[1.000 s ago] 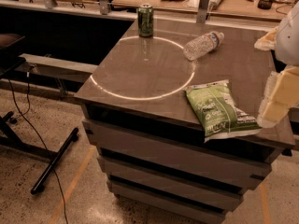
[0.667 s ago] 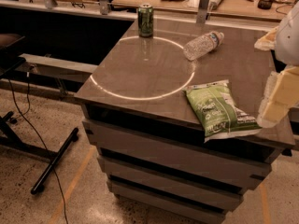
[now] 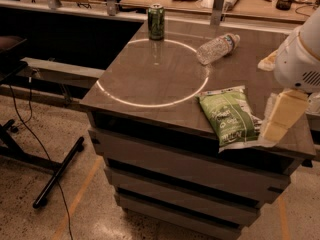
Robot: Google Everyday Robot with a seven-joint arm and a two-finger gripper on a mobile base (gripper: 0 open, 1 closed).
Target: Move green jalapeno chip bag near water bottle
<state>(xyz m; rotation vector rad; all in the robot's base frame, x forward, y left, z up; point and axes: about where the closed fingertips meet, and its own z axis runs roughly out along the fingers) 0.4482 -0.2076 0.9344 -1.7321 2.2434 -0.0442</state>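
Lying flat on the near right part of the table, the green jalapeno chip bag is where your work starts: its lower end reaches the front edge and looks to hang a little over it. The water bottle lies on its side further back on the same top, cap toward the right, apart from the bag with bare surface between them. So you should count the move as not yet done; by my reading, nothing in the task proper is finished.

Your gripper hangs just beside the bag's right edge, at or very close to the crinkled white margin, angled down and toward it. It is open, and it has no hold on the foil. What is left, as I judge it: secure the bag, carry it back and set it down beside the bottle. The green soda can stands at the far edge, beyond the bright ring on the top, well out of your path.
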